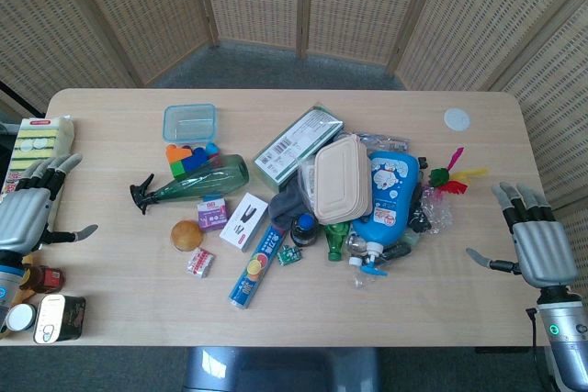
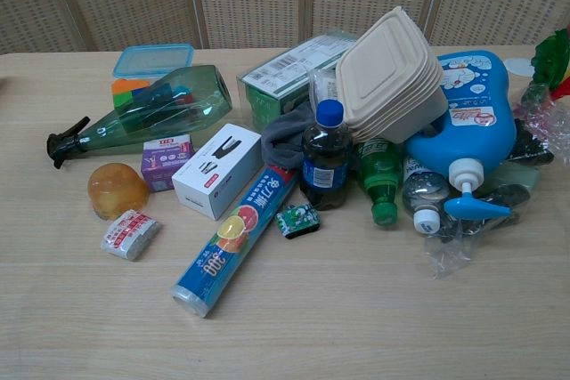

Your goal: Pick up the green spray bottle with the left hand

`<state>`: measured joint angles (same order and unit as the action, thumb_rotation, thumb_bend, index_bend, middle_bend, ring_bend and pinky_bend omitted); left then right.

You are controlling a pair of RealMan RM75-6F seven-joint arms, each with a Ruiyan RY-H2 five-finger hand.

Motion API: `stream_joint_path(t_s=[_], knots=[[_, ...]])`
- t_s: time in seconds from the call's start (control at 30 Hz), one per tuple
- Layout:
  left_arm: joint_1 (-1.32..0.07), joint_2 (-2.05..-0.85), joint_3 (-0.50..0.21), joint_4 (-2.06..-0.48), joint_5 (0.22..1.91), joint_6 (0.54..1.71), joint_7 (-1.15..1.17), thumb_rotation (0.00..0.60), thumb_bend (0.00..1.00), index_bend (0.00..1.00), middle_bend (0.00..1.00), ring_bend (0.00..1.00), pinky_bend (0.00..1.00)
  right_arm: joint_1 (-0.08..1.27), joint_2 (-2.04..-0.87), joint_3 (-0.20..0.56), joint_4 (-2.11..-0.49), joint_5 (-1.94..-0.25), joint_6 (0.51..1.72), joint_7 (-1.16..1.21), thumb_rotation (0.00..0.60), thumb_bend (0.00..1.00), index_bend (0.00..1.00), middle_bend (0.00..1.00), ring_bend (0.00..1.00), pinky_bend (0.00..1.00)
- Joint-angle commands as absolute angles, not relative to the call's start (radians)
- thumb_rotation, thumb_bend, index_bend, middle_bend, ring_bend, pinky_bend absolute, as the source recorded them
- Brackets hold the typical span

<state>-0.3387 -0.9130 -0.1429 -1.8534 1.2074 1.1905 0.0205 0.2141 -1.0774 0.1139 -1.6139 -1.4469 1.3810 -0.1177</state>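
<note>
**Green bottle ungrasped; both hands idle at table ends**

The green spray bottle lies on its side on the table, black nozzle pointing away from the white stapler box, which sits just beside its body. The left hand rests well apart from it, fingers spread, holding nothing. The right hand is likewise released, far beyond the blue detergent bottle.

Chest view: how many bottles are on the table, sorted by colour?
Green: 2, the spray bottle and a small bottle
Blue: 1, the big pump bottle
Dark: 1, the blue-capped bottle
Clear: 1, the white-capped bottle
Total: 5
</note>
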Motion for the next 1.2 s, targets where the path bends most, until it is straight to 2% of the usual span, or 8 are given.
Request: stream_joint_path(t_s=[0.03, 0.57, 0.87, 1.03, 1.2], knots=[[-0.341, -0.914, -0.143, -1.851, 1.209, 1.186, 0.017, 0.504, 0.18, 0.00, 0.00, 0.00, 0.00, 0.213, -1.079, 0.115, -1.616, -1.446, 1.384, -0.120, 0.306, 0.14, 0.00, 0.04, 0.00, 0.00], [-0.348, -0.913, -0.145, -1.845, 1.216, 1.168, 0.000, 0.503, 0.18, 0.00, 0.00, 0.00, 0.00, 0.199, -1.068, 0.111, -1.636, -1.453, 1.405, -0.124, 0.310, 0.14, 0.00, 0.04, 0.00, 0.00], [-0.380, -0.929, -0.151, -1.802, 1.190, 1.107, -0.011, 0.504, 0.18, 0.00, 0.00, 0.00, 0.00, 0.200, -1.068, 0.111, -1.635, -1.451, 1.401, -0.124, 0.310, 0.14, 0.00, 0.04, 0.00, 0.00], [-0.412, -0.987, -0.165, -1.715, 1.143, 1.056, -0.035, 0.504, 0.18, 0.00, 0.00, 0.00, 0.00, 0.194, -1.069, 0.110, -1.633, -1.452, 1.410, -0.120, 0.307, 0.14, 0.00, 0.04, 0.00, 0.00], [-0.456, -1.097, -0.168, -1.573, 1.087, 0.973, -0.056, 0.504, 0.18, 0.00, 0.00, 0.00, 0.00, 0.187, -1.066, 0.108, -1.635, -1.452, 1.416, -0.121, 0.307, 0.15, 0.00, 0.04, 0.00, 0.00]])
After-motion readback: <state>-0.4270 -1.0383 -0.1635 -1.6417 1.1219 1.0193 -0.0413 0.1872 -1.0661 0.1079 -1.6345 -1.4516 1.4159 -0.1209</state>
